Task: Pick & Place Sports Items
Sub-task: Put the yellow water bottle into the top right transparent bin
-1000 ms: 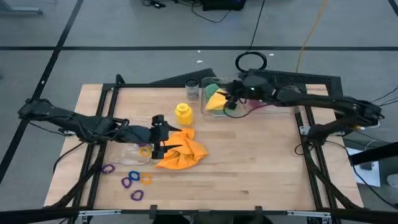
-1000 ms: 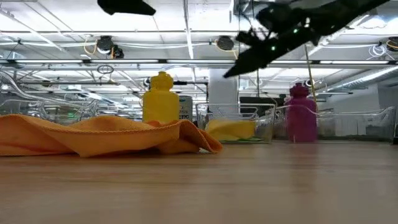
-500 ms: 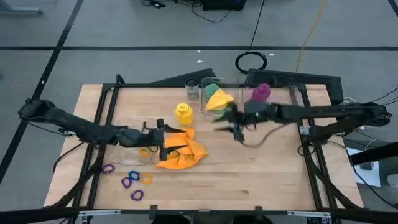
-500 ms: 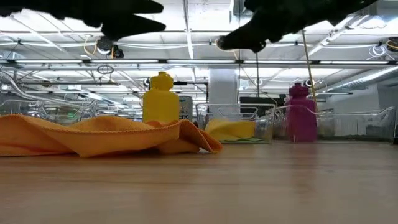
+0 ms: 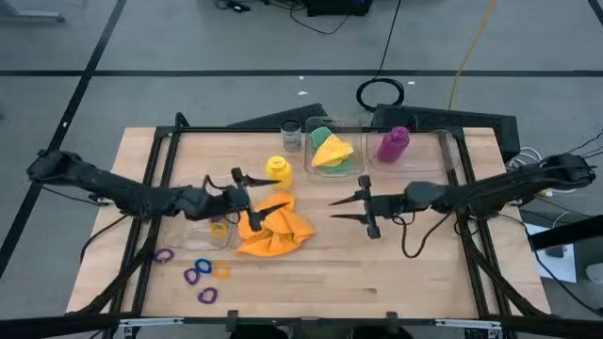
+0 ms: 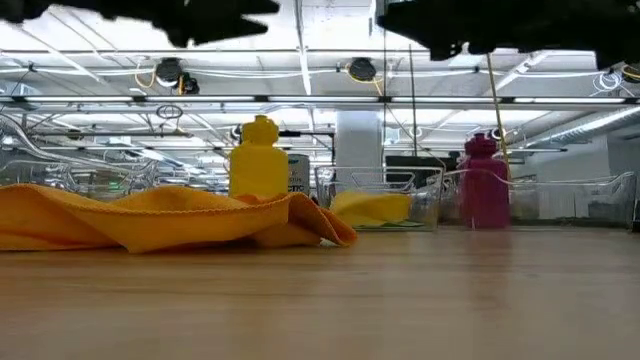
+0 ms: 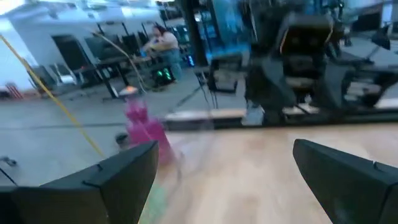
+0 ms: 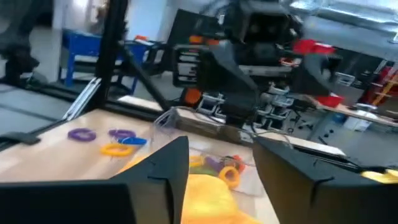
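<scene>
Partly blurred purple bottle (image 7: 144, 127), left tool (image 5: 252, 192) fingers spread

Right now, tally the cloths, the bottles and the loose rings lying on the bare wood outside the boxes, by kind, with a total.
Cloths: 1 (orange cloth)
Bottles: 1 (yellow bottle)
Loose rings: 5 (purple ring, purple ring, purple ring, blue ring, orange ring)
Total: 7
</scene>
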Robot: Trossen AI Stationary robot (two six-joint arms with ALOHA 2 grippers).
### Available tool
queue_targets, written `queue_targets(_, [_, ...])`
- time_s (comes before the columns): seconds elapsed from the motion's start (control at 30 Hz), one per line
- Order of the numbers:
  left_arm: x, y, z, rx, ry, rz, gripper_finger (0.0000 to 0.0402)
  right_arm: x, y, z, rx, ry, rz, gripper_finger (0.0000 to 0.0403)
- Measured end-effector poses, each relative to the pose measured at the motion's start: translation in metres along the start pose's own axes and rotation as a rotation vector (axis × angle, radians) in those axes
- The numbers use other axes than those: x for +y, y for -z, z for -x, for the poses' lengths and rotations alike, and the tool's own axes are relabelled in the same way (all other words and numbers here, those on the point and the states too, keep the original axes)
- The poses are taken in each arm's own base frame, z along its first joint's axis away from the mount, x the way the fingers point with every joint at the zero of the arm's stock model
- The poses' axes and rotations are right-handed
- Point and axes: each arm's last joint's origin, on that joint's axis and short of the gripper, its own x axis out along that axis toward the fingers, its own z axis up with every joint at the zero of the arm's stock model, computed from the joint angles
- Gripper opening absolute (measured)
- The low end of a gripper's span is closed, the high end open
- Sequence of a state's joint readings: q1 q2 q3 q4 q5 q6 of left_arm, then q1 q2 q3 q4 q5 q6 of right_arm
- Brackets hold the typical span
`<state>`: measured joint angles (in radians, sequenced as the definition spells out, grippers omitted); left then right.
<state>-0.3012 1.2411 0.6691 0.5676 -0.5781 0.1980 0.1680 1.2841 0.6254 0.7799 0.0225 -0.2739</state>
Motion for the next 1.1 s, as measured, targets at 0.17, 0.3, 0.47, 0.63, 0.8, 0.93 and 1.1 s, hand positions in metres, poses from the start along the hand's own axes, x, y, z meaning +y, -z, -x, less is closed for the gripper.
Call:
queue_targets(0.17, [0.014,-0.038,-0.014,-0.036,-0.052,-0.026,0.031,-0.002,-0.006,0.007,0.025,-0.006,-0.034,0.0119])
queue_targets(0.3, [0.023,-0.035,-0.021,0.054,0.009,-0.07,0.031,-0.002,-0.007,0.01,0.046,-0.011,-0.005,0.0115])
queue_targets(0.47, [0.044,-0.004,-0.029,0.188,-0.007,-0.022,0.031,-0.003,-0.006,0.01,0.053,-0.008,0.009,0.0114])
queue_targets(0.63, [0.07,0.025,-0.033,0.197,-0.004,0.056,0.031,-0.005,-0.006,0.01,0.055,0.0,0.002,0.0114])
queue_targets(0.8, [0.088,0.035,-0.034,0.196,-0.055,0.063,0.031,-0.005,-0.005,0.01,0.063,-0.004,0.003,0.0114])
queue_targets(0.93, [0.096,0.042,-0.034,0.215,-0.085,0.062,0.031,-0.004,-0.004,0.01,0.074,-0.007,-0.006,0.0114])
queue_targets(1.1, [0.107,0.049,-0.033,0.249,-0.124,0.073,0.031,-0.004,-0.002,0.01,0.099,-0.012,-0.035,0.0114])
